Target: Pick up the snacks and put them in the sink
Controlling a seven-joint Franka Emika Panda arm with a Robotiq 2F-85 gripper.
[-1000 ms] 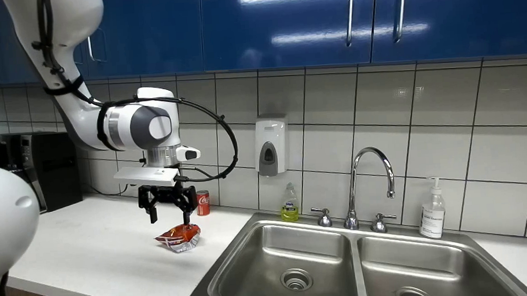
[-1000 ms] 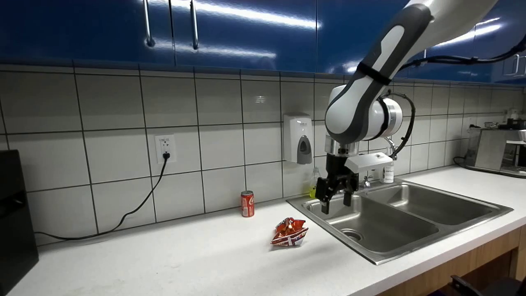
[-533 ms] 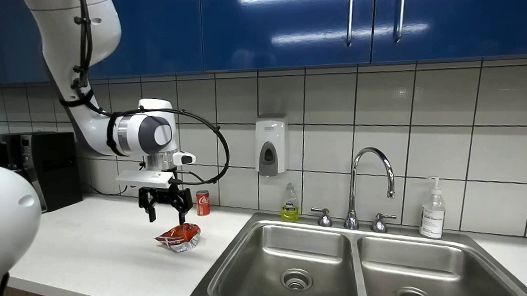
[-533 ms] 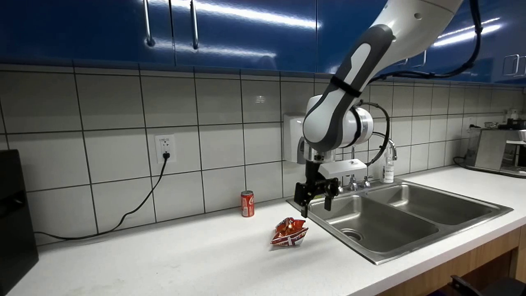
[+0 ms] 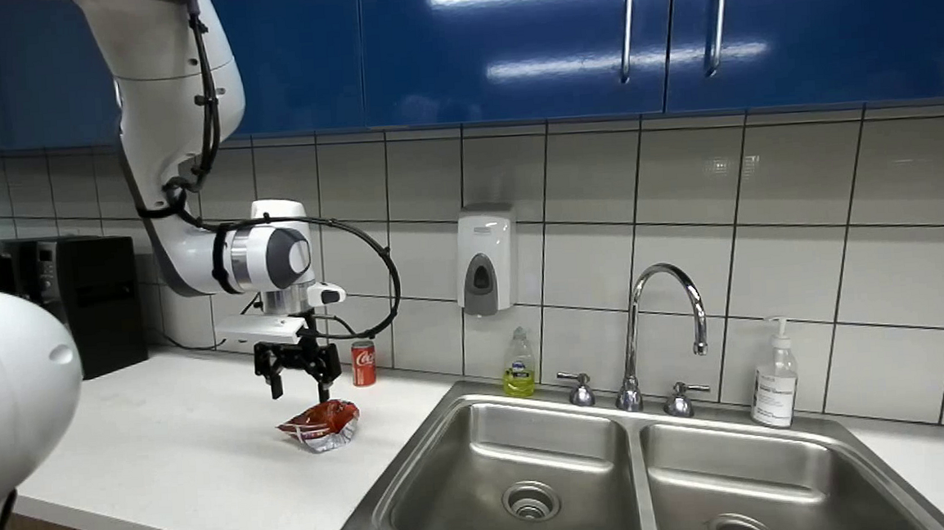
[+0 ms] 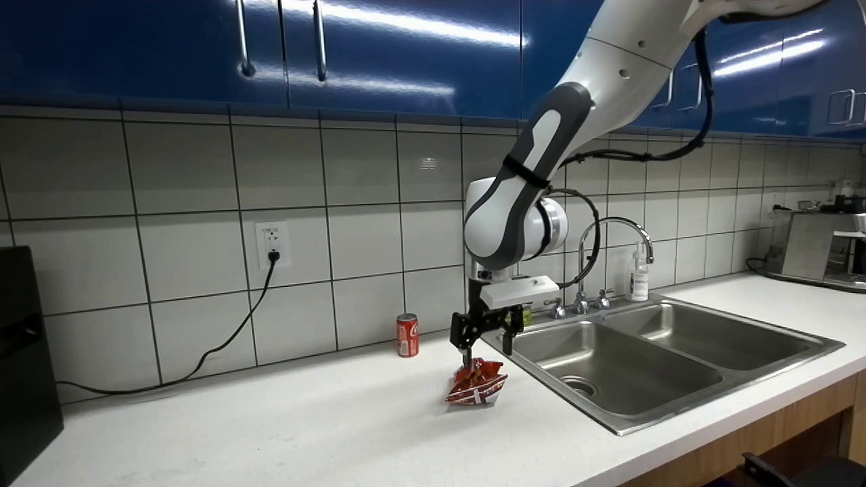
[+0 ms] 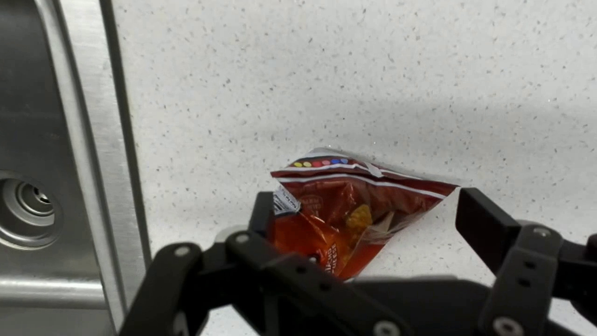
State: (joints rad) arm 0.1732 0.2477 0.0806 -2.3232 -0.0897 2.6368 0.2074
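Gripper: spread wide, holding nothing, above the packet; contact unclear | packet: red, puffed, on the counter near the sink | handling: probably light, soft, slick film, brittle contents a hard squeeze could crush | hold: likely best low across the plump middle, gently, rather than the thin striped edge

exterior views: face tiled wall, share sink | wrist view: down onto counter (close)

The arm is bent, its claw pointing seemingly straight down, fingers well apart.
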